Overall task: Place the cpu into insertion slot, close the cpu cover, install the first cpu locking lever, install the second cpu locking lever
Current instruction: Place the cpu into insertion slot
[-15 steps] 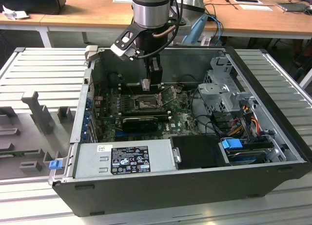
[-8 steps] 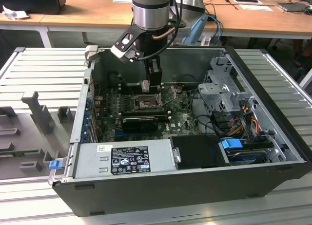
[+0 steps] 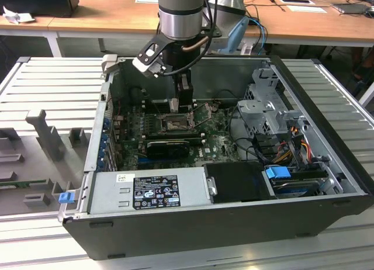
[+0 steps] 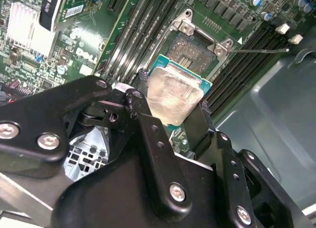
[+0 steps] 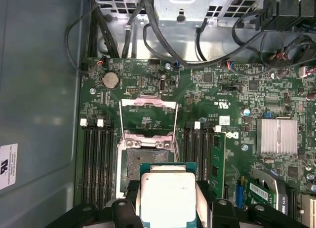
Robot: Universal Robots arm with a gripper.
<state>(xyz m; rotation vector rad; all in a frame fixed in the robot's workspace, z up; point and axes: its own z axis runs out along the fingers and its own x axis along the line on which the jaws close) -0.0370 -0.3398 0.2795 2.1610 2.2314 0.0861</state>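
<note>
My gripper (image 5: 170,208) is shut on the cpu (image 5: 168,193), a square chip with a silver-grey top and a green edge. In both wrist views the black fingers (image 4: 140,107) press on two opposite sides of the cpu (image 4: 175,92). The insertion slot (image 5: 145,164) lies open just beyond the chip, a dark square with a silvery rim (image 4: 197,48). The cpu cover (image 5: 148,118) stands swung up at the slot's far side. A thin locking lever (image 4: 259,51) sticks out beside the slot. In the exterior view the gripper (image 3: 184,100) hangs above the slot (image 3: 175,123) inside the open computer case.
Black memory slots (image 5: 96,159) flank the socket on both sides. A ribbed silver heatsink (image 5: 276,135) sits on the board. The case walls (image 3: 315,106), a metal drive cage (image 3: 266,100), loose cables (image 5: 197,45) and the power supply (image 3: 146,191) surround the board.
</note>
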